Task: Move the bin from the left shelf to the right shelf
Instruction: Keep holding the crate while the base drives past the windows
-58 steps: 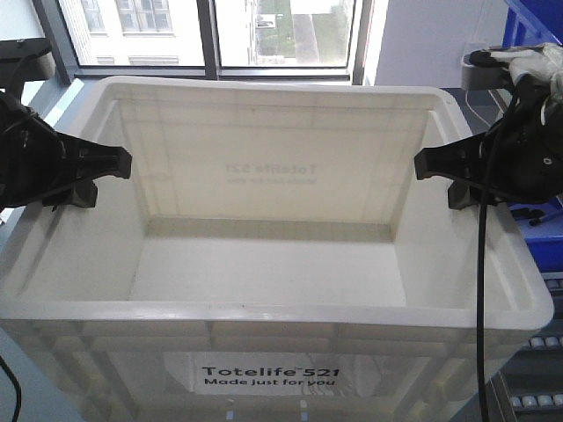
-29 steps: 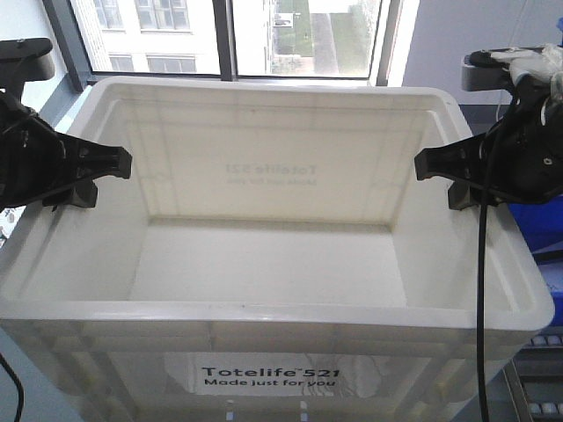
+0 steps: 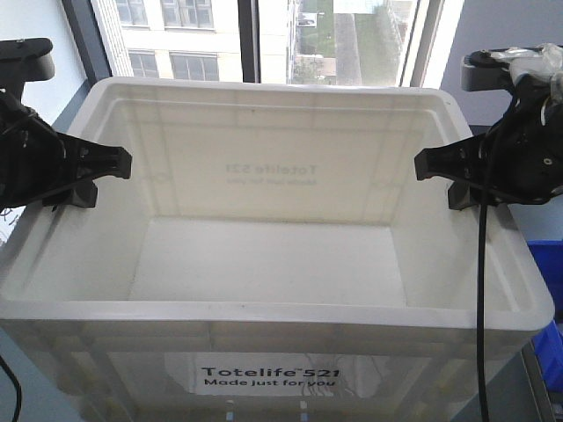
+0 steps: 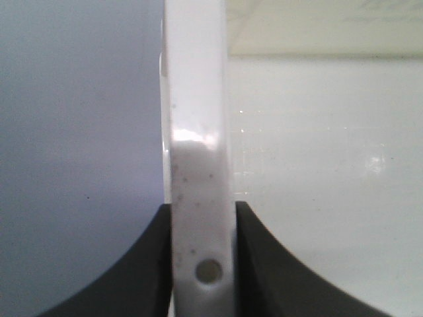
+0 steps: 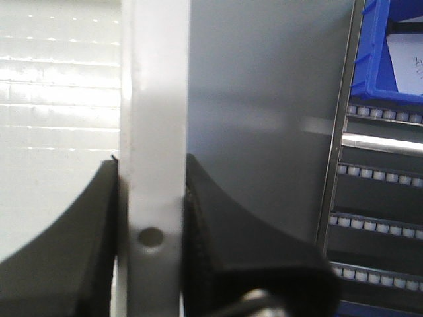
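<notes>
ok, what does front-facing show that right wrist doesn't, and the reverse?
Front-facing only: the whole bin, its Totelife print, the left gripper on its opposite side, windows behind.
Right wrist only: fingers pressed against both faces of the rim, a small hole in it, roller shelf rails.
Both: the right gripper shut on the bin's rim.

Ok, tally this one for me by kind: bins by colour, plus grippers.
white bin: 1
blue bin: 1 clearly seen, in the right wrist view; other blue slivers are too cropped to count
grippers: 2, the left gripper and the right gripper, each shut on the white bin's rim
Total: 4
</notes>
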Controlling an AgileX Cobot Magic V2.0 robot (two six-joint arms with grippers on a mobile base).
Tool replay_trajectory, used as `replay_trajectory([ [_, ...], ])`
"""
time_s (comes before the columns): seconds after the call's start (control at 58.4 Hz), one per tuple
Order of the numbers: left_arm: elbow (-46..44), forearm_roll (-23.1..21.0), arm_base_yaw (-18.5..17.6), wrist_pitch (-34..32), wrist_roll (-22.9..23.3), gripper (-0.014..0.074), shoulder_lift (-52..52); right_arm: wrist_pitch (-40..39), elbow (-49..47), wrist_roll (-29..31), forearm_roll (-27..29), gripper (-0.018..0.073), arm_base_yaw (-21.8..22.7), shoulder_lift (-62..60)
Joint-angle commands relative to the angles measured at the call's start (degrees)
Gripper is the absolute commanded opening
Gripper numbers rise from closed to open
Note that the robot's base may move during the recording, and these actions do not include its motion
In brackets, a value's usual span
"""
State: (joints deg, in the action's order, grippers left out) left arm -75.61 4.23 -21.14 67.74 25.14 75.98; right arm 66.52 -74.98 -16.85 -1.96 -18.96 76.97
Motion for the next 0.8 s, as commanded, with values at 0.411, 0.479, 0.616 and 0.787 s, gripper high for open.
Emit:
replay_trajectory([
  [0.411,-2.1,0.3,-0.3,-4.7,-0.5,-0.0006,-2.5,-3.6,-2.0,1.2,-3.3,0.0000,0.2,-2.0],
  [0.479,-2.1,0.3,-0.3,-4.7,-0.5,-0.0006,-2.5,-3.6,-2.0,1.2,-3.3,0.0000,0.2,-2.0],
  [0.616,-2.1,0.3,-0.3,-4.7,-0.5,-0.0006,-2.5,-3.6,-2.0,1.2,-3.3,0.0000,0.2,-2.0],
  [0.787,-2.1,0.3,-0.3,-4.7,-0.5,-0.0006,-2.5,-3.6,-2.0,1.2,-3.3,0.0000,0.2,-2.0],
])
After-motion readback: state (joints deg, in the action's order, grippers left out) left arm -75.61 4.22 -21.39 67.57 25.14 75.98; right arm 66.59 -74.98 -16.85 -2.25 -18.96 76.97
